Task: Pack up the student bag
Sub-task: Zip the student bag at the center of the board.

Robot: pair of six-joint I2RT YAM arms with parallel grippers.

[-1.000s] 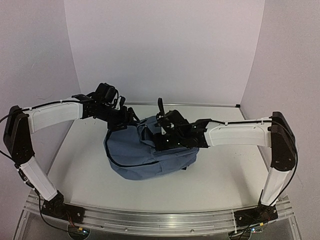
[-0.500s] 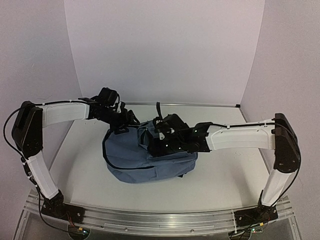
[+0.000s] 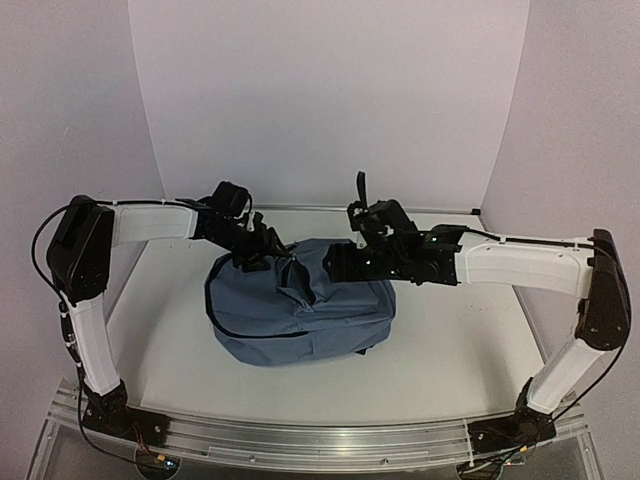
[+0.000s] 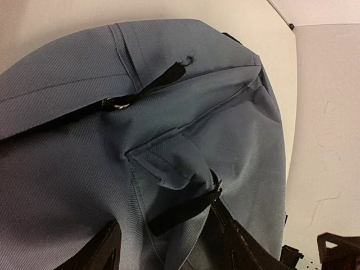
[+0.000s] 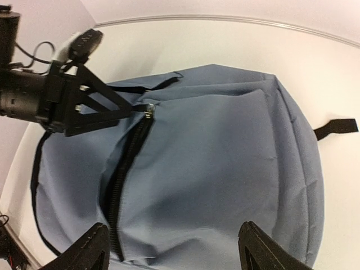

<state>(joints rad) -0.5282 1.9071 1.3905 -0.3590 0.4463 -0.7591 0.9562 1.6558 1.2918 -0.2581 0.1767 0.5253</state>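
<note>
The student bag [image 3: 300,320] is a slate-blue backpack lying flat in the middle of the white table. My left gripper [image 3: 265,255] is at its upper left corner, jaws apart astride a fold of fabric and a black zip pull tab [image 4: 180,214]. In the left wrist view the left gripper [image 4: 169,253] has bag cloth [image 4: 84,112] filling the gap between its fingers. My right gripper [image 3: 340,265] hovers open over the bag's top, holding nothing. In the right wrist view the right gripper [image 5: 174,247] looks down on the bag [image 5: 225,152] and its black zip [image 5: 121,180].
The table [image 3: 460,340] ends at the lilac back and side walls. A black strap loop [image 5: 336,128] sticks out from the bag's far side. The left arm's fingers [image 5: 107,107] reach to the zip's upper end.
My right gripper has opened, let go of the bag and drawn up and to the right. The left gripper has shifted right toward the zip end, and the bag has settled flatter.
</note>
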